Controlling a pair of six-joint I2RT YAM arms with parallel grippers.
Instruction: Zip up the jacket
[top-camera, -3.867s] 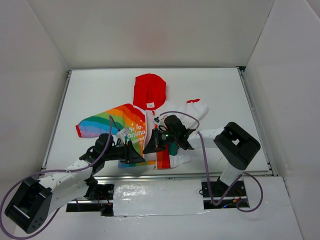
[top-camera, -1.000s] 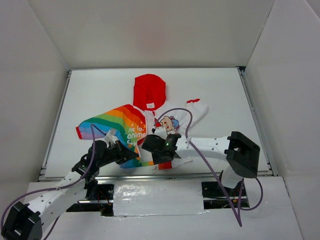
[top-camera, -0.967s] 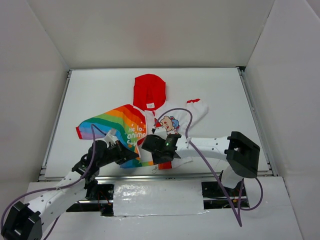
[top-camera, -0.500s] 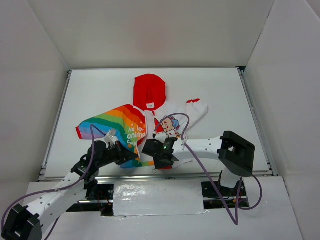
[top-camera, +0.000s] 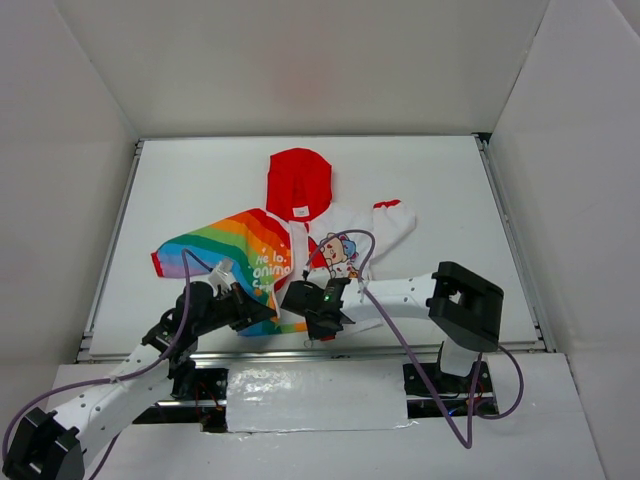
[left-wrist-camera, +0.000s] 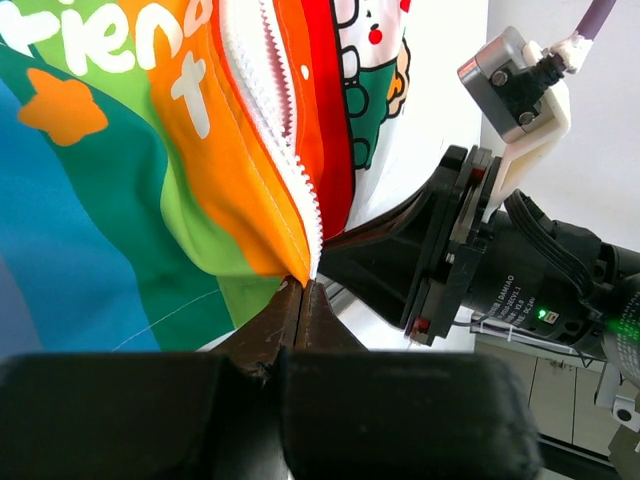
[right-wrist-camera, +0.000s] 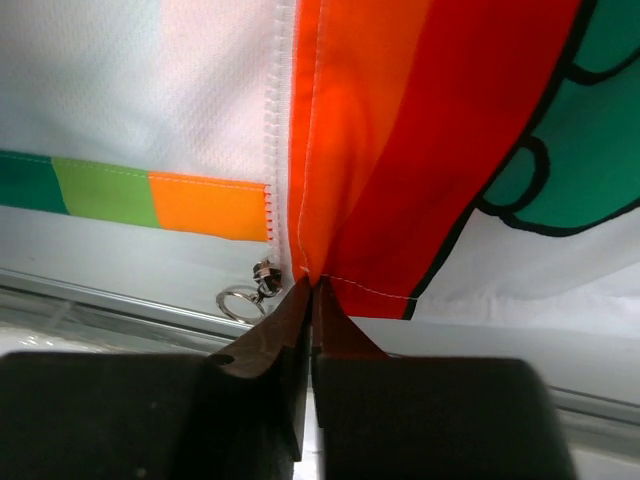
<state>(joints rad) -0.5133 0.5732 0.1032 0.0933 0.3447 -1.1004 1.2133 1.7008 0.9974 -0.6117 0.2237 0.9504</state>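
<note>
White table, jacket on it — unzipped

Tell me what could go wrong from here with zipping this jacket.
1. The right claw pinches the hem of the small rainbow-and-white hooded fabric jacket, while the metal zipper pull ring lies ungripped beside it; the slider may never get engaged.
2. The left claw grips only the corner tip below the white zipper teeth; the fabric could slip out under tension.
</note>
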